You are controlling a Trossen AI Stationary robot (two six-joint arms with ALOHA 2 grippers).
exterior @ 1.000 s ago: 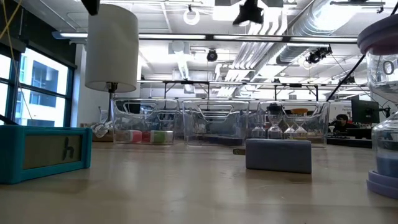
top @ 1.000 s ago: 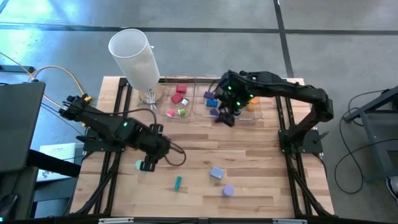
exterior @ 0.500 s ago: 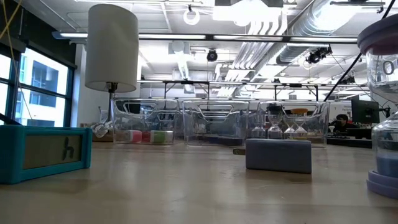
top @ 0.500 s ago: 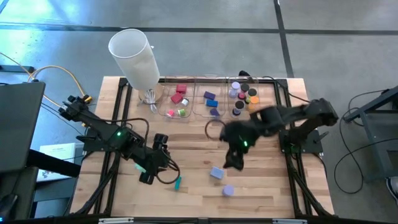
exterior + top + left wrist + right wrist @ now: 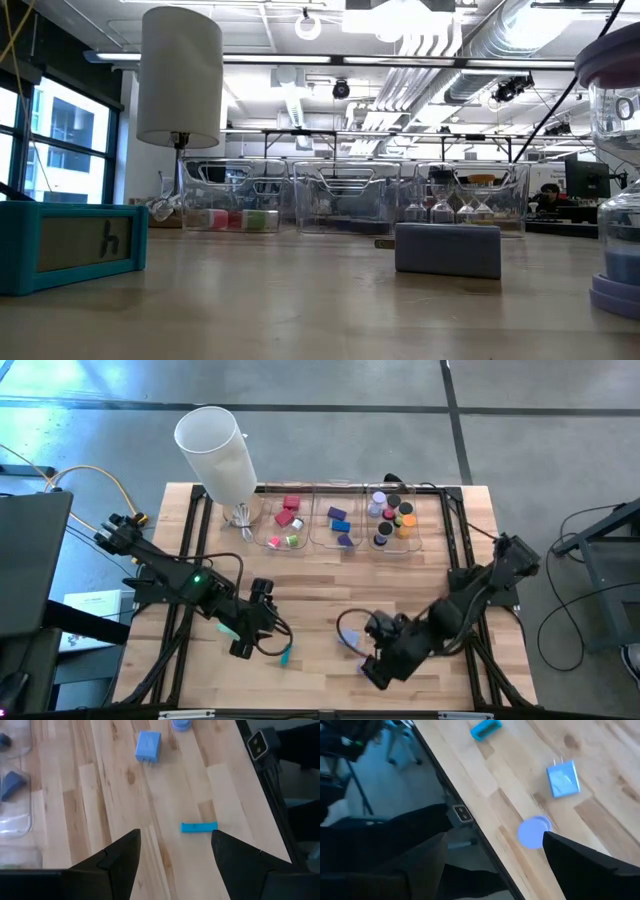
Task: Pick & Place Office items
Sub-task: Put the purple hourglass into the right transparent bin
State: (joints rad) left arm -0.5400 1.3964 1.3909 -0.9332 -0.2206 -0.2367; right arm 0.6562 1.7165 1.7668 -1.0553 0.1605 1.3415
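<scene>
Three office items sit on the wooden table near its front edge: a teal stick (image 5: 286, 653) (image 5: 199, 826), a pale blue block (image 5: 348, 639) (image 5: 563, 778) and a lavender-capped hourglass (image 5: 534, 832). My left gripper (image 5: 243, 647) (image 5: 175, 855) hovers open just left of the stick, tilted down toward it. My right gripper (image 5: 373, 674) (image 5: 495, 860) hangs open above the hourglass and partly hides it in the high view. The low view shows the stick (image 5: 70, 245), the block (image 5: 447, 250) and the hourglass (image 5: 618, 290), but no gripper.
Three clear bins (image 5: 340, 545) stand in a row at the far edge, holding red, blue, purple pieces and hourglasses. A tall white cylinder (image 5: 215, 450) stands at the far left corner. The table's front edge (image 5: 470, 827) runs close by the right gripper.
My right gripper has swung from above the far bins across the table to the near edge, rolling its wrist, and now hangs over the lavender-capped hourglass. My left gripper has shifted a little toward the near edge and the teal stick. The items have stayed in place.
</scene>
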